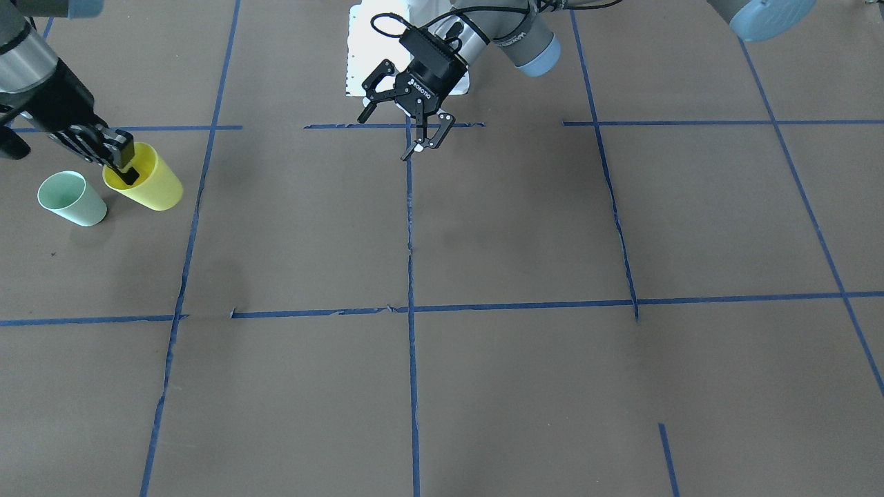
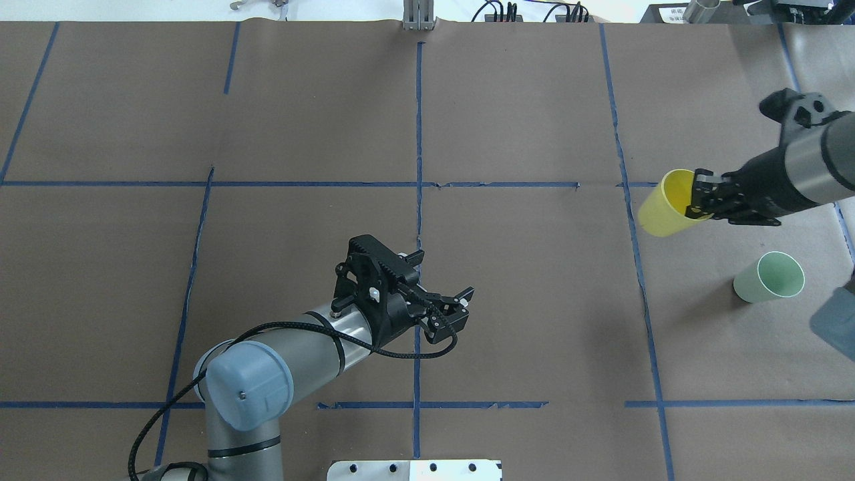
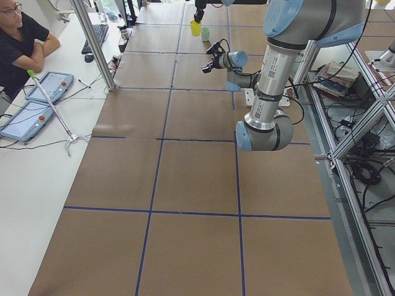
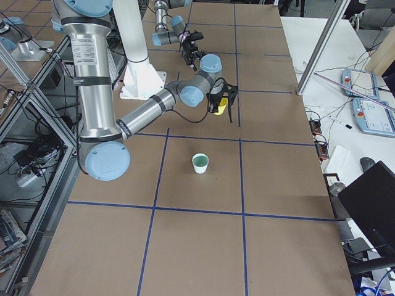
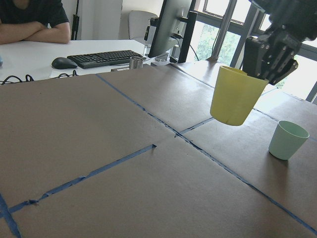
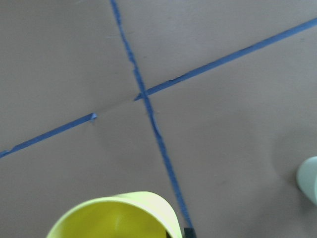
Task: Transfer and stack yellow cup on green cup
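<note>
My right gripper (image 2: 703,198) is shut on the rim of the yellow cup (image 2: 663,204) and holds it tilted, lifted above the table; one finger sits inside the cup (image 1: 141,181). The green cup (image 2: 769,276) stands upright on the table close beside it, apart from it (image 1: 72,198). The left wrist view shows the yellow cup (image 5: 235,94) hanging in the air with the green cup (image 5: 288,140) to its right. The right wrist view shows the yellow rim (image 6: 115,216) at the bottom and a sliver of the green cup (image 6: 309,179). My left gripper (image 2: 446,305) is open and empty near the table's middle.
Brown paper with a grid of blue tape (image 2: 419,180) covers the table. A white mounting plate (image 1: 376,48) lies at the robot's base. A person (image 3: 21,40), tablets and a keyboard (image 5: 104,58) are at a side table beyond the far edge.
</note>
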